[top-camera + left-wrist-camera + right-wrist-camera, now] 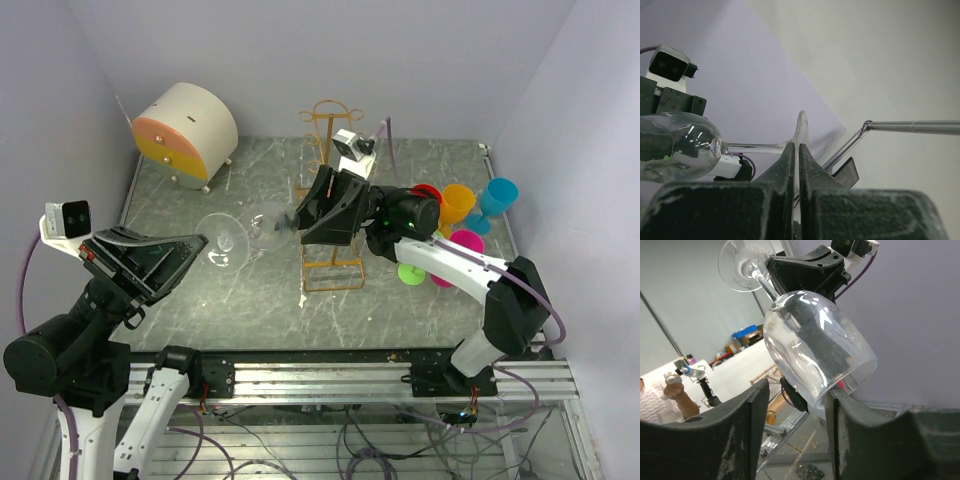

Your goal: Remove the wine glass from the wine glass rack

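Glass (262,226) lies on its side in the air, off the rack (333,115), high over the middle of the table (250,300). It is see-through, so from the top its thin stem is hard to make out.

On the far left, a round cream box (185,130) with an orange and yellow front sits at the back of the table. Nearer, the left gripper (203,243) has the flat foot of the glass. From the left wrist, its two dark fingers (785,165) are pinched tight on the edge of the foot, and only the foot's thin edge shows.

The right gripper (297,217) is at the bowl end. From the right wrist, its fingers (747,410) are about half open, with the bowl between and past them. I cannot tell if they touch the bowl.

The right arm hides the middle of the rack. Only the top loops and the bottom frame show. Bright cups (458,200) stand close together at the right, some partly behind the arm.

The table is grey, like marble. The walls (300,50) are pale purple. A person (675,395) is cut off at the edge of the right wrist view.
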